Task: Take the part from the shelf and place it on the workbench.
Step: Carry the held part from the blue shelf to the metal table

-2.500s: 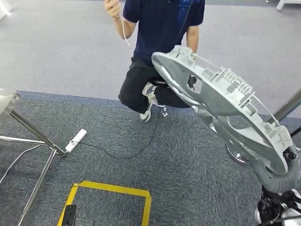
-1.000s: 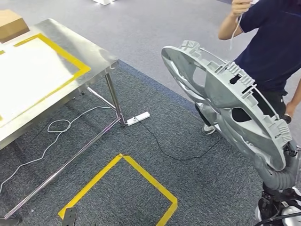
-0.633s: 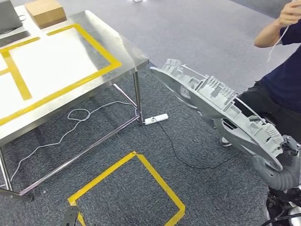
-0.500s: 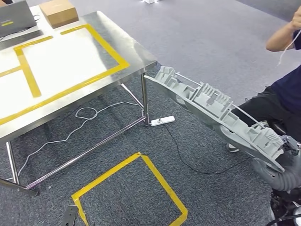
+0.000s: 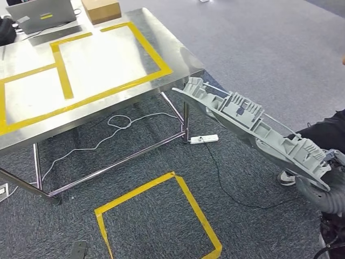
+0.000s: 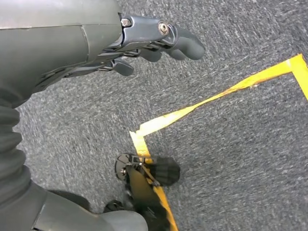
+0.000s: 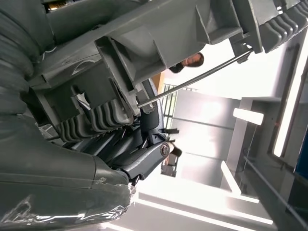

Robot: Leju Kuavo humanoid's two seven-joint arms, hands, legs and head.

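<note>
The part (image 5: 244, 121) is a long grey plastic moulding with ribs and a thin metal rod. It hangs in the air at the right of the head view, and its far tip points at the workbench corner. My right hand (image 5: 332, 162) grips its near end from below, mostly hidden by the part. In the right wrist view the dark fingers (image 7: 145, 159) curl against the ribbed underside of the part (image 7: 174, 29). The steel workbench (image 5: 102, 59), marked with yellow tape frames, stands at the upper left. My left hand (image 6: 145, 43) hangs over the carpet, fingers stretched out, holding nothing.
A laptop (image 5: 39, 12) and a cardboard box (image 5: 102, 9) lie at the workbench's far edge. A yellow tape square (image 5: 158, 216) marks the carpet in front of me. A white power strip (image 5: 205, 139) and its cables lie by the table leg. A person's leg (image 5: 325, 132) is at the right edge.
The camera has turned left: the workbench has come further into view and the person has slid off to the right edge. The part now lies flatter, still held in my right hand.
</note>
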